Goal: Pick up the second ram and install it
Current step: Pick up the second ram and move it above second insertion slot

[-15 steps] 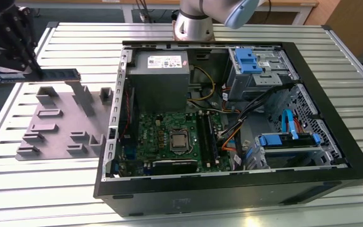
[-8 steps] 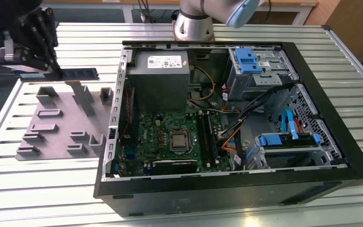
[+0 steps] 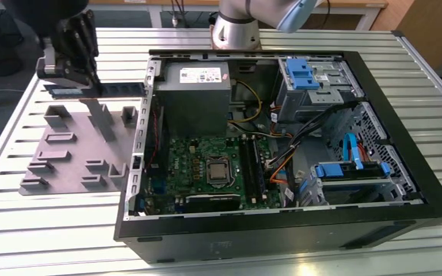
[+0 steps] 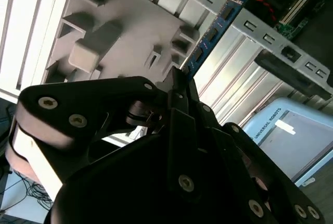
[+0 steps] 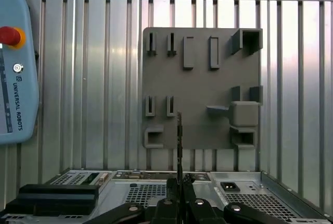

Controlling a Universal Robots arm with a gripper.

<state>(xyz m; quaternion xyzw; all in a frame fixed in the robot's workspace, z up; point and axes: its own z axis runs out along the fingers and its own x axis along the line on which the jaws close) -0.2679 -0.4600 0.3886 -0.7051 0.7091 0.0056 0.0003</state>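
table (image 3: 428, 86): slatted metal.
PC case (image 3: 282, 230): open, on its side, twd table's edge at the exterior view's right.
tray (image 3: 60, 155): grey w/ posts, table's edge at the exterior view's left.
gripper (image 3: 79, 80): clamped on second ram (image 3: 121, 89).
second ram: level, over tray's far end.

the tool (image 5: 179, 185) grips the second ram (image 5: 179, 138), seen edge-on against the grey tray (image 5: 203, 78).
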